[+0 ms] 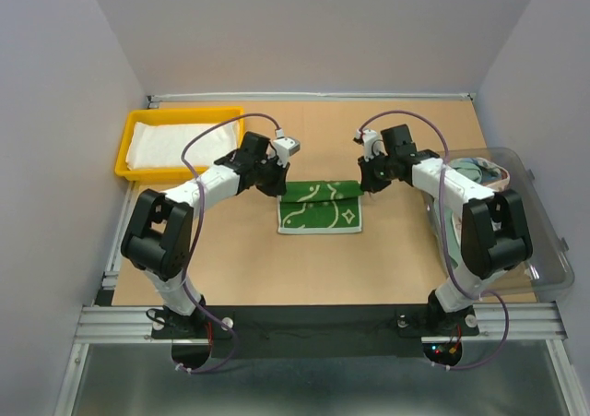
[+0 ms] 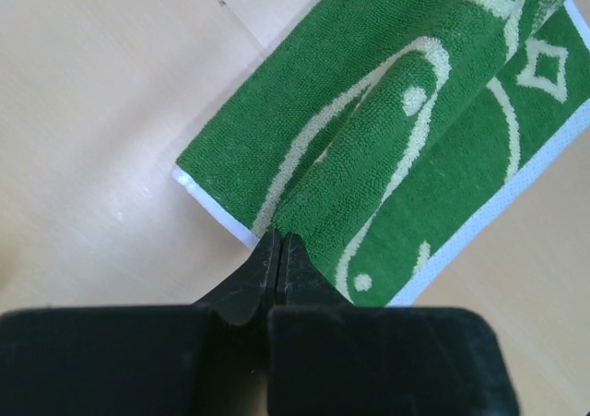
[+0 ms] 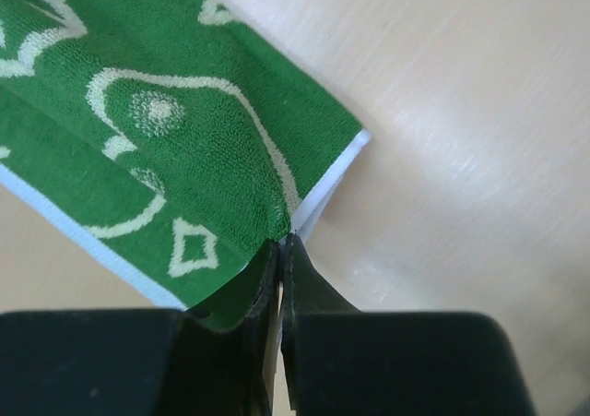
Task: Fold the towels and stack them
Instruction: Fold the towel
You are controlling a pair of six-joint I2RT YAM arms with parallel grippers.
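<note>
Green towel (image 1: 321, 211) noted at frame centre, back edge folded forward, my left gripper (image 2: 279, 248) pinched tight on its left corner, my right gripper (image 3: 281, 248) likewise on the right corner.

Robotics lab test cell. Wooden desk (image 1: 240, 268) boxed by plain pale partition walls (image 1: 313, 29); aluminium extrusion rail (image 1: 111, 322) along near edge; left arm (image 1: 198, 195) and right arm (image 1: 452, 187), cabled, bolted there; indicator lights (image 1: 442, 350) glow at right base.
</note>
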